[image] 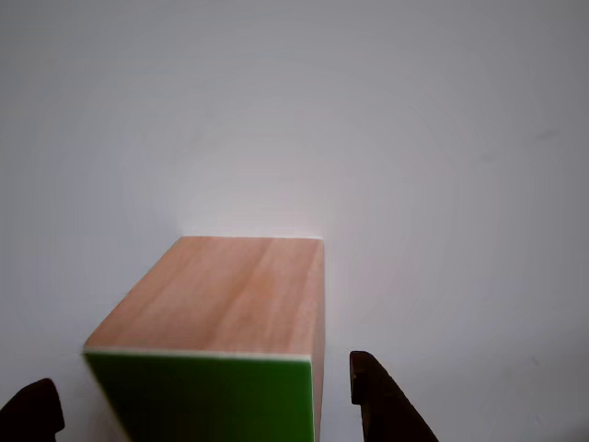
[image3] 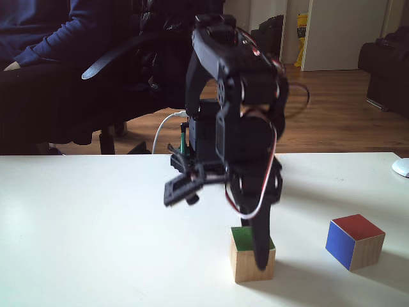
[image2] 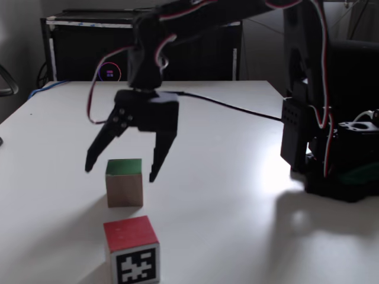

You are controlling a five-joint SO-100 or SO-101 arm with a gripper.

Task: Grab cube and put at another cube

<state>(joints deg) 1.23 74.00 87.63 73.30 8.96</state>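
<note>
The cube [image2: 125, 189] stands on the white table with its green face up and wood sides showing. My gripper [image2: 121, 173] hangs open just above it, one finger on each side, touching nothing. In the other view the cube [image: 221, 304] lies between my two dark fingertips [image: 382, 401], with gaps on both sides. In another fixed view one finger [image3: 261, 246] crosses in front of the cube [image3: 246, 261]. Another cube [image2: 131, 235] has a red top and a white face with a black pattern. It stands close in front of the first, and to its right in the view facing the arm [image3: 354, 242].
The arm's base [image2: 331, 154] stands at the right of the table, with a black cable [image2: 237, 108] running across the surface. A seated person [image3: 57, 57] and an office chair are behind the table's far edge. A white object [image3: 401, 166] lies at the right edge.
</note>
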